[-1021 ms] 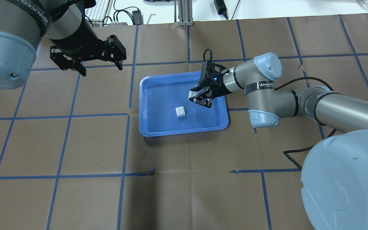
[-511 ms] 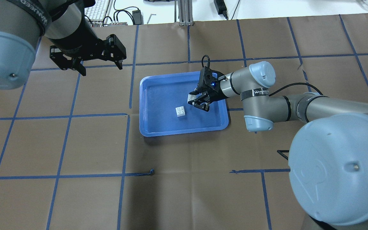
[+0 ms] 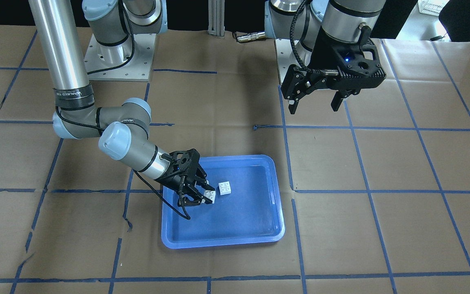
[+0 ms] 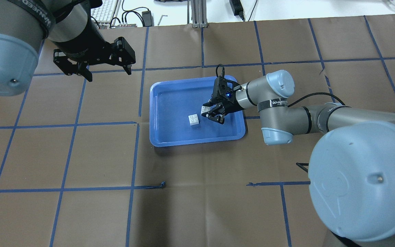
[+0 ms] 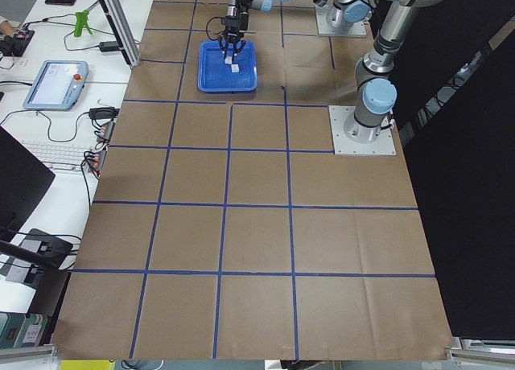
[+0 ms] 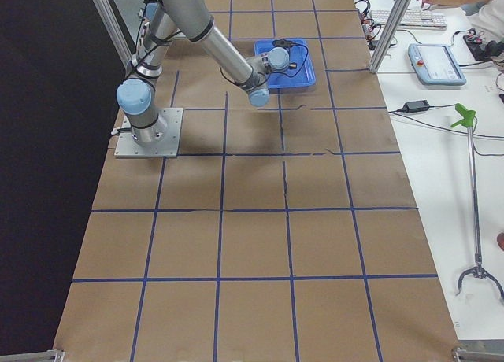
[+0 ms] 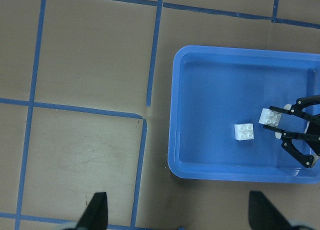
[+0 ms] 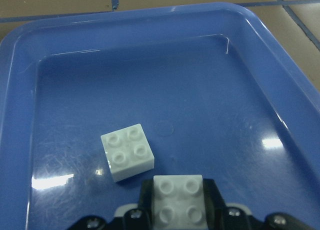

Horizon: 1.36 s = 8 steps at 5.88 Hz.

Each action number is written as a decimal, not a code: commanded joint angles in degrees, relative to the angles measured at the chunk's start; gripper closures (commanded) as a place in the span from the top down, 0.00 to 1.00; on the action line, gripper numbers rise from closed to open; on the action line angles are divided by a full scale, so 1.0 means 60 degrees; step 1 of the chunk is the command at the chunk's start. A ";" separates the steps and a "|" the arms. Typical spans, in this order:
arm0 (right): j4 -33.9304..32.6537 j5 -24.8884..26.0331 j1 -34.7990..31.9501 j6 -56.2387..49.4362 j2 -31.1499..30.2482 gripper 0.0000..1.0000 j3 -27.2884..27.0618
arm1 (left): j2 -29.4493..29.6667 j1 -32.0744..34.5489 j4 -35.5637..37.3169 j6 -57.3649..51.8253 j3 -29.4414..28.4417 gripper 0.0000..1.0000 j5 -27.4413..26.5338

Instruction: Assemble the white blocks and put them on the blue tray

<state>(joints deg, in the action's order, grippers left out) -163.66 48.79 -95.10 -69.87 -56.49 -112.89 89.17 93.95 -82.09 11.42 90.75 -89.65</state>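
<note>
Hanging over the brown papered table (image 4: 81,154), the left gripper (image 4: 109,74) has its fingers spread wide, holding nothing.
In the big glossy blue plastic tray (image 4: 173,103), one small white studded plastic brick (image 4: 193,119) lies loose, studs up. Just right of it, the right gripper (image 4: 210,112) is clamped on the second white brick (image 4: 205,109), low inside the tray, not touching the loose one.

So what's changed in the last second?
The right gripper, shut on one white block, has lowered it almost straight down, closing on the loose block in the tray. Nothing was grasped or released. The loose block, the tray and the open left gripper have not moved.
</note>
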 commanded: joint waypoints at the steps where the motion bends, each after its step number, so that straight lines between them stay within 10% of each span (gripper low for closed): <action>1: 0.0016 -0.0031 -0.0059 0.0000 -0.0004 0.24 -0.0009 | -0.0008 0.0015 -0.0015 0.0000 0.0006 0.99 -0.0015; 8: 0.0104 -0.0002 -0.0235 0.0029 0.0025 0.25 -0.0038 | -0.0008 0.0000 0.0000 0.0000 -0.0008 0.99 0.0000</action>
<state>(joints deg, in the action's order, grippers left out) -163.13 48.78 -96.48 -69.72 -56.40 -113.06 89.12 93.96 -82.09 11.43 90.71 -89.65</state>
